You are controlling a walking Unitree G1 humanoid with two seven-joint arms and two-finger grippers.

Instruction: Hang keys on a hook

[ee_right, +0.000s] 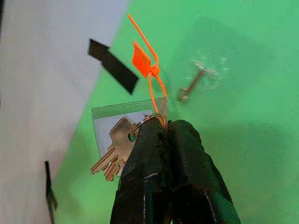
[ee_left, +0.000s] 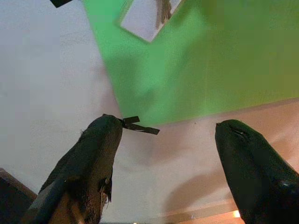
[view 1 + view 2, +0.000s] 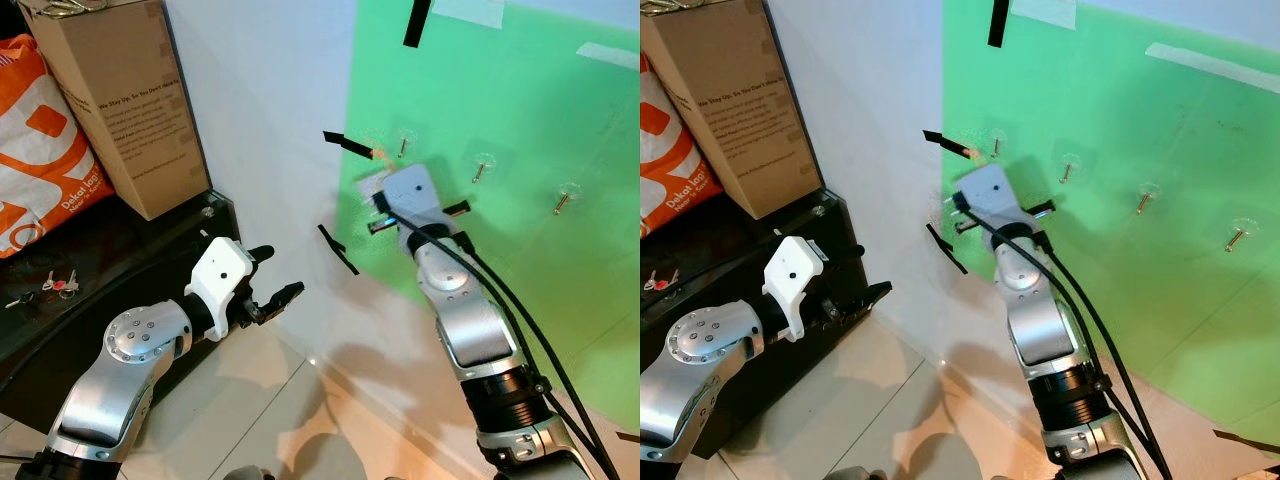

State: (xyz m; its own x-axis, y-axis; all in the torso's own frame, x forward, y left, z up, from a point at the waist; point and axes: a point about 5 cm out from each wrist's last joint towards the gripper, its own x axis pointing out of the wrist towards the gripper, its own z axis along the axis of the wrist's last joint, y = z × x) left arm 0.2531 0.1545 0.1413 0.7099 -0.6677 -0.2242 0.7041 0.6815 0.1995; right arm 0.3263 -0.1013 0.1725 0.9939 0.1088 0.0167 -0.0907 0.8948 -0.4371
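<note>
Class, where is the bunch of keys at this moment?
The keys hang from the shut right gripper, raised against the green sheet, just short of its leftmost hook.

The right gripper [image 1: 166, 128] hides part of the keys [image 1: 117, 151] and their ring; the clear tag [image 1: 105, 119] behind them is partly covered. In the head views the right wrist body blocks the keys — no blade detail is legible. The cardboard box [image 3: 120, 100] and orange bag [image 3: 35, 150] are cut off by the frame edge. Small items on the black tabletop [image 3: 110, 270] are too small to identify.
</note>
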